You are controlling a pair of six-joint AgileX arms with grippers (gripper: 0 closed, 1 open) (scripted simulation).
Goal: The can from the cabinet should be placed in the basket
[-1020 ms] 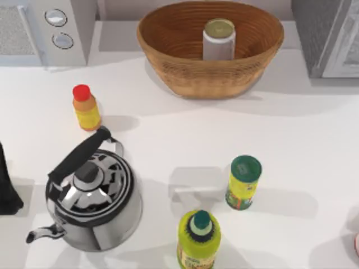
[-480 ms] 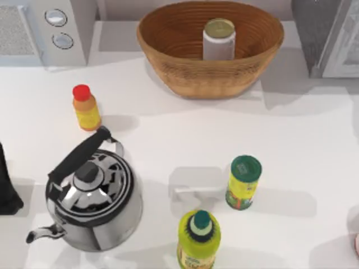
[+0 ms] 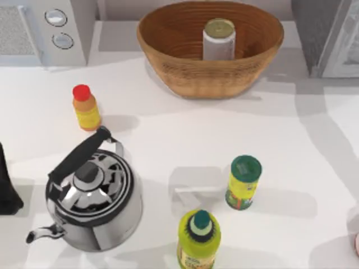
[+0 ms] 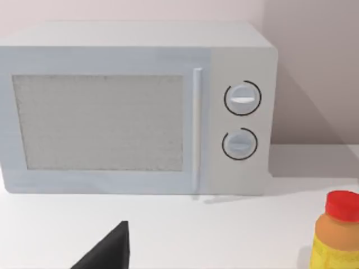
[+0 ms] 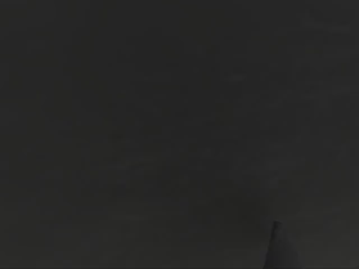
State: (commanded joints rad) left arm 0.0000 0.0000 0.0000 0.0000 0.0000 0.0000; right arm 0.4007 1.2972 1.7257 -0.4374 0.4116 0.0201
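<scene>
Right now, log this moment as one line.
can: upright inside basket | left arm: parked at table's left edge | right wrist view: dark

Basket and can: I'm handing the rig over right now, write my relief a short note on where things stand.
Left arm is parked at the table's left edge; its wrist view faces the microwave and the red-capped bottle. The right wrist view is dark.
The can stands upright inside the basket, at the back of the table.
Done: the can is in the basket, with nothing holding it.
Left: apparently nothing on the can itself; confirm the right arm is clear and parked. The kettle, the green-lidded shaker and the green-capped bottle stand in front.
</scene>
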